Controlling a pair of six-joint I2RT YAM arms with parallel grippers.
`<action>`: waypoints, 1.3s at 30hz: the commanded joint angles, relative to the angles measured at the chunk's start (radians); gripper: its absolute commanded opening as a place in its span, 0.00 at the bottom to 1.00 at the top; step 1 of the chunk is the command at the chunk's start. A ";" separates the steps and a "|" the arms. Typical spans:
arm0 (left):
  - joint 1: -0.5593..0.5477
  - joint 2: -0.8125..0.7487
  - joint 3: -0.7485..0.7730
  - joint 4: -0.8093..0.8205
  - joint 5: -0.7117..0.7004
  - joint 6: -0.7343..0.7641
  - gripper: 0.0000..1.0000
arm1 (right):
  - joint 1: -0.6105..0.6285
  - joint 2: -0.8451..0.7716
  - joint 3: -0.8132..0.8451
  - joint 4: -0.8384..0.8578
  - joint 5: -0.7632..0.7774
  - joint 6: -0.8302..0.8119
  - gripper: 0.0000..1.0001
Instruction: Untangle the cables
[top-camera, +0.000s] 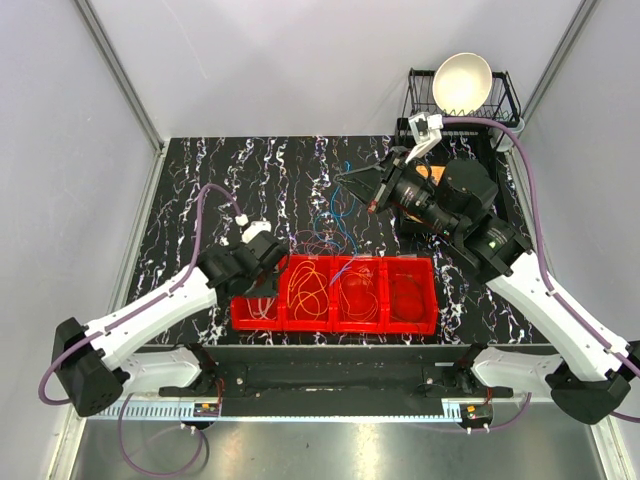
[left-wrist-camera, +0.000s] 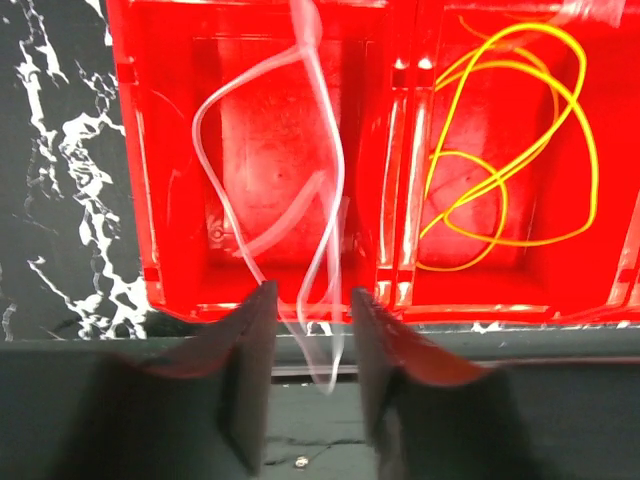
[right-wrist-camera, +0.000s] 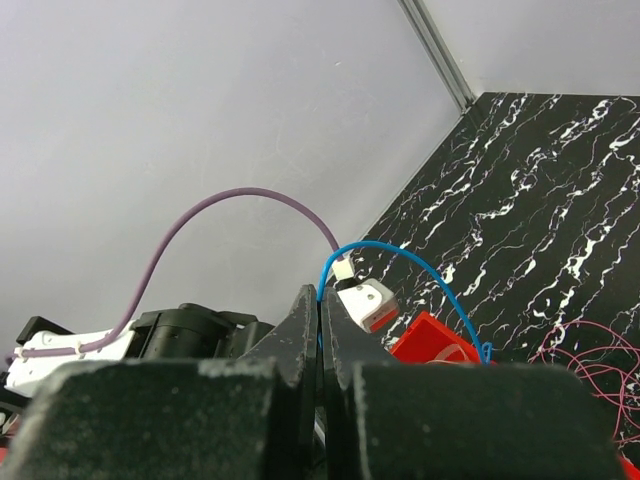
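Observation:
My left gripper (top-camera: 262, 262) (left-wrist-camera: 312, 300) hangs open over the leftmost compartment of the red tray (top-camera: 335, 328) (left-wrist-camera: 165, 200). A blurred white cable (left-wrist-camera: 199, 120) runs loose between its jaws and loops down into that compartment. In the neighbouring compartment lies a yellow cable (left-wrist-camera: 594, 160) (top-camera: 308, 290). My right gripper (top-camera: 347, 179) (right-wrist-camera: 320, 295) is raised above the back of the table and shut on a blue cable (right-wrist-camera: 420, 262). This cable arcs down to a tangle of thin cables (top-camera: 330, 235) (right-wrist-camera: 590, 370) on the table behind the tray.
The table top (top-camera: 200, 180) is black marble-patterned with grey walls round it. A wire rack (top-camera: 500, 100) holding a white bowl (top-camera: 462, 80) stands at the back right. Purple arm hoses (top-camera: 205, 200) (right-wrist-camera: 200, 215) loop near both arms.

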 joint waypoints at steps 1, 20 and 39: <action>0.003 0.008 0.038 0.043 -0.027 0.021 0.63 | 0.006 0.007 0.023 0.042 -0.034 0.003 0.00; 0.035 -0.271 0.168 -0.170 -0.288 0.045 0.94 | 0.015 0.199 0.124 0.082 -0.244 0.170 0.00; 0.037 -0.523 -0.033 -0.040 -0.343 0.084 0.92 | 0.190 0.503 0.254 0.078 -0.158 0.212 0.00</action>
